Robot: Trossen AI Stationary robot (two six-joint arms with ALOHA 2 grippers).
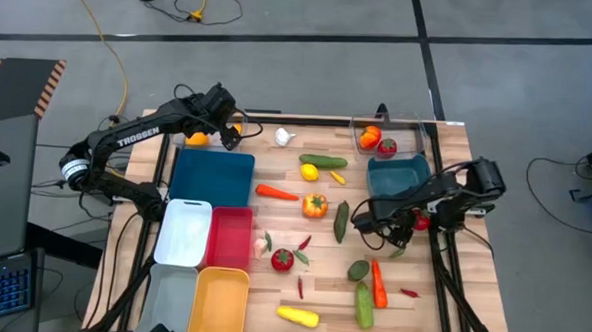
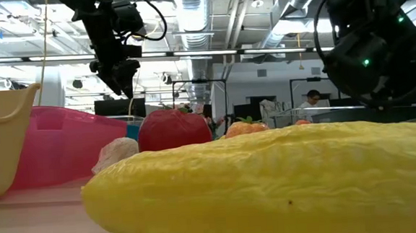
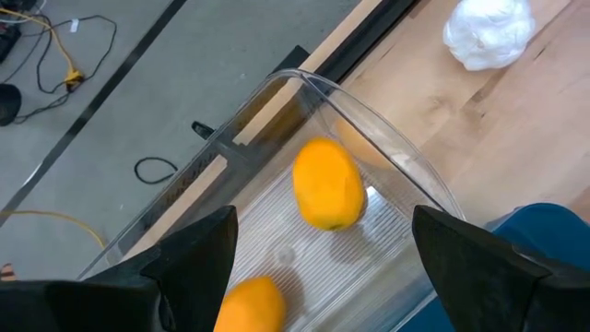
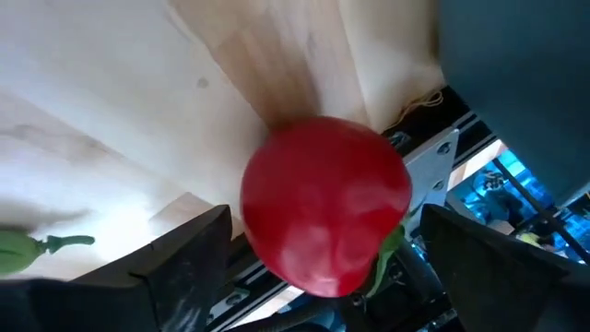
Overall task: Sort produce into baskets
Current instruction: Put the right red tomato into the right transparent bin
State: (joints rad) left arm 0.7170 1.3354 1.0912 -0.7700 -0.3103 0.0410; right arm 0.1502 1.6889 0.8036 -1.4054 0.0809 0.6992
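Produce, a red tomato [image 4: 324,203], lies at the right edge of the bench [image 1: 301,286] just beside the teal basket [image 1: 396,175], between the spread fingers of the right pincer [image 1: 415,223], which should centre and close gently, while the left pincer [image 3: 323,254] hangs open over a clear basket [image 3: 369,129].

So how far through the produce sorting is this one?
Early. Two oranges lie in one clear basket, a tomato and pepper in the other. The right gripper, jaws open, straddles a red tomato. Most produce, including the cucumber, still lies on the table.
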